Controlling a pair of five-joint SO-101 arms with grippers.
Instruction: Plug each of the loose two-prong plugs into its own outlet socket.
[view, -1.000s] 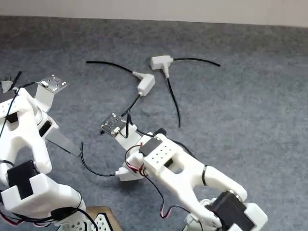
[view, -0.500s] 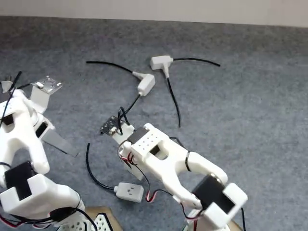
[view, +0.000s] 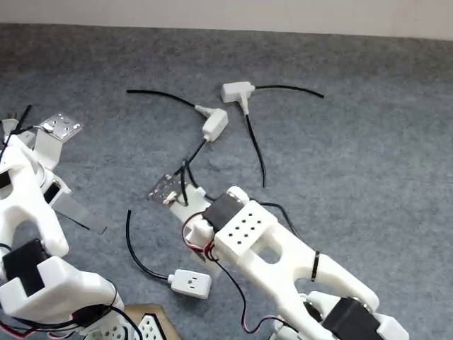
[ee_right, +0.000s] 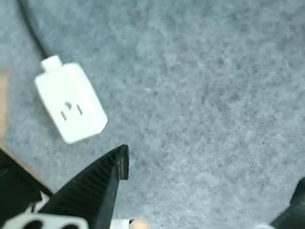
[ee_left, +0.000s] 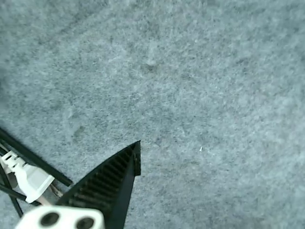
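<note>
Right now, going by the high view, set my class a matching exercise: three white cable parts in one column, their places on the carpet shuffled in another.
Things:
1. outlet socket
2. oblong white connector
3. T-shaped white connector

Places on the carpet:
a. farthest back
b. around the middle
c. nearest the front edge

Pairs: 1-c, 2-b, 3-a

The table (view: 368, 149) is covered in grey cloth, rough, matt and felt-like. The outlet socket (ee_right: 71, 102) is smooth white plastic with a faint sheen, and its cord (ee_right: 31, 28) is black and rubbery. The finger (ee_right: 100, 183) is matt black plastic, ribbed. The arm shells (view: 262, 241) are white plastic; a bracket (view: 60, 127) at the left is bare, shiny metal.
</note>
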